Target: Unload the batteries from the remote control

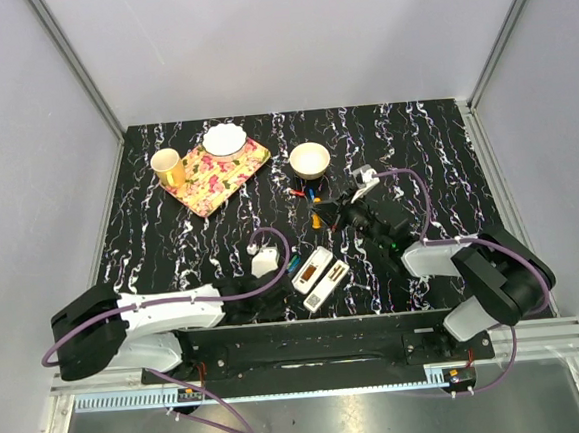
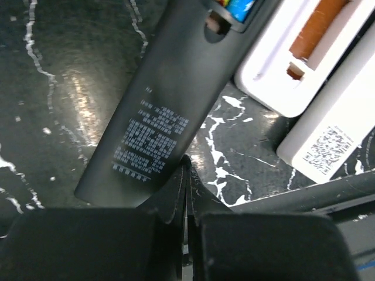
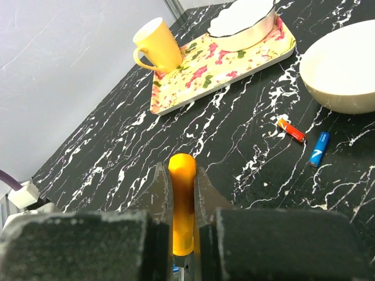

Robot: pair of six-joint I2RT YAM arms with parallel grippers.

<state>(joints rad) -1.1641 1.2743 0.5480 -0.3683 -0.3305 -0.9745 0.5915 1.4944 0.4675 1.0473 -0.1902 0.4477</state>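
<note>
The left gripper (image 2: 186, 163), clenched on nothing, rests against the black remote (image 2: 170, 105), apparently steadying it. Beyond, the right gripper (image 3: 181, 172) clamps an orange-handled screwdriver (image 3: 182, 205), with the red battery (image 3: 291, 130) and blue battery (image 3: 319, 149) lying on the table (image 3: 176, 123) beside the bowl (image 3: 345, 70).

A black, white-veined marble-pattern table (image 1: 172, 248) is forming the work surface. Pale grey walls (image 1: 285, 36) are enclosing it at the back and both sides. Aluminium posts (image 1: 75, 65) are framing the rear corners. Light is reflecting off the tabletop.
</note>
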